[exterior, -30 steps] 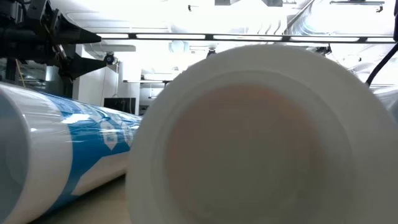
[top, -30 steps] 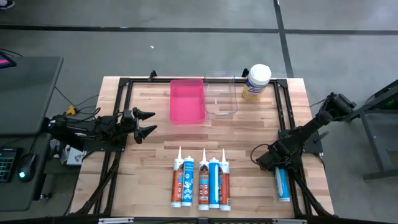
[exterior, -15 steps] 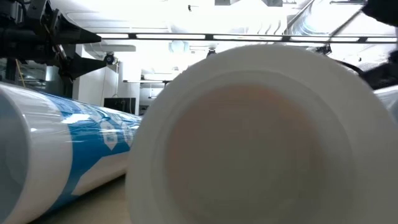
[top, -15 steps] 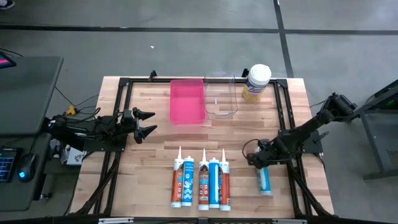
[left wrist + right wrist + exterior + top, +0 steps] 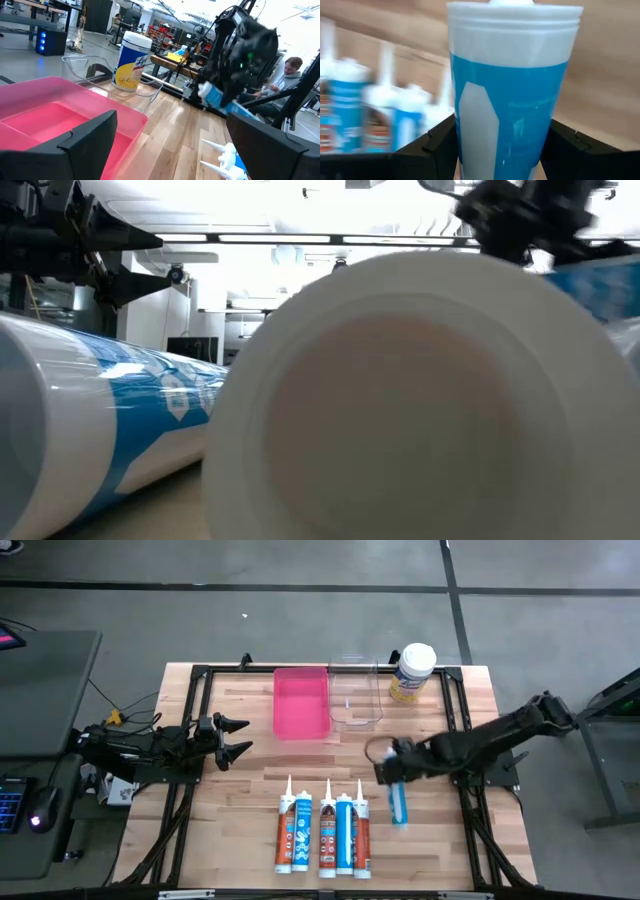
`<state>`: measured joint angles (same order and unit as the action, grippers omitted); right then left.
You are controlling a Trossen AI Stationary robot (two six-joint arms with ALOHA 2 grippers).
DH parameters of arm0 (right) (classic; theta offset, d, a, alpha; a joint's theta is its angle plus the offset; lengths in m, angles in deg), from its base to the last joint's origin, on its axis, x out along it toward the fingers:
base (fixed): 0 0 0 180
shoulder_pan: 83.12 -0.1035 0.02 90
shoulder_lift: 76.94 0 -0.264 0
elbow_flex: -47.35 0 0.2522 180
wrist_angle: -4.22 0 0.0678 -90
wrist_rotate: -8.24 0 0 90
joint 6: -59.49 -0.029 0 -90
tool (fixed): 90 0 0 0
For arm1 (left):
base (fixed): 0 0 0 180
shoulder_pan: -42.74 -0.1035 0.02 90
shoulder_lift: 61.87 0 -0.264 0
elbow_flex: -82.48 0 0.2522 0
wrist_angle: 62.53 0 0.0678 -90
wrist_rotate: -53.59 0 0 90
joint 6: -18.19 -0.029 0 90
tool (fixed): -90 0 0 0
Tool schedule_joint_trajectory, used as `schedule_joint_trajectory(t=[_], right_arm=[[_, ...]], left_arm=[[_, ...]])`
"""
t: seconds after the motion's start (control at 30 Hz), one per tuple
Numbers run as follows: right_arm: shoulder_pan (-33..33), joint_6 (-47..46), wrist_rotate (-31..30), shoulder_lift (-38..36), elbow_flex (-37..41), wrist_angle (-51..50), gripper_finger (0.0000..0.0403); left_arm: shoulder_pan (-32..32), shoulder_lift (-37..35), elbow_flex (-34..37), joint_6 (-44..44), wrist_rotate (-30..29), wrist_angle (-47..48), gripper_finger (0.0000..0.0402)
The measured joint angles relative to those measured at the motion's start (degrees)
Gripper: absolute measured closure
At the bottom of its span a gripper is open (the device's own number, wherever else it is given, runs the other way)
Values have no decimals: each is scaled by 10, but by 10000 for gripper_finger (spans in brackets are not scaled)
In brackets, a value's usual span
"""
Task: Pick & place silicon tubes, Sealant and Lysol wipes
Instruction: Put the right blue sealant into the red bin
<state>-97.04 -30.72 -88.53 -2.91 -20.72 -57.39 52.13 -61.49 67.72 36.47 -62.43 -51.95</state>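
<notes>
The right gripper [image 5: 392,772] sits right of centre in the overhead frame, its fingers clamped around the upper end of a blue and white sealant tube [image 5: 399,805] that hangs down-frame from it, apparently lifted off the wooden table [image 5: 240,810]. To carry this well, I would keep the tube high enough to clear the five silicone tubes [image 5: 324,830] lying side by side at lower centre, hold the grip firm since the tube is long and held at one end, so it may swing, and bring it squarely over whichever bin is meant before lowering; I cannot tell which bin that is. The pink tray [image 5: 300,701] and the clear plastic container [image 5: 356,692] stand side by side at upper centre. In the right wrist view the held tube [image 5: 509,95] fills the frame: a white ribbed collar on top, a bright blue body with paler blue panels, a dark finger on each side. The left gripper [image 5: 238,737] waits at the left edge of the table, fingers spread wide and holding nothing. The Lysol wipes [image 5: 412,673], a squat canister with white domed lid and yellow label, stands upright at upper right, just beside the clear container. A person sits in the room beyond, at the right of the left wrist view
</notes>
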Motion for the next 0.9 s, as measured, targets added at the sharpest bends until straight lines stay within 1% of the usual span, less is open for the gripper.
schedule_joint_trajectory(t=[0.13,0.27,0.37,0.5,0.6,0.67,0.77,0.9], right_arm=[[72,117,-9,14,-68,-3,192],[143,235,0,46,-135,1,192],[192,323,32,83,-182,26,192],[247,422,94,147,-242,94,192],[284,475,150,200,-296,139,192],[307,504,176,235,-335,158,192],[335,548,193,288,-399,162,192],[362,582,192,355,-478,162,192]], left_arm=[[0,0,0,0,0,0,32],[0,0,0,0,0,0,32],[0,0,0,0,0,0,32],[0,0,0,0,0,0,32],[0,0,0,0,0,0,32],[0,0,0,0,0,0,32],[0,0,0,0,0,0,32],[0,0,0,0,0,0,32]])
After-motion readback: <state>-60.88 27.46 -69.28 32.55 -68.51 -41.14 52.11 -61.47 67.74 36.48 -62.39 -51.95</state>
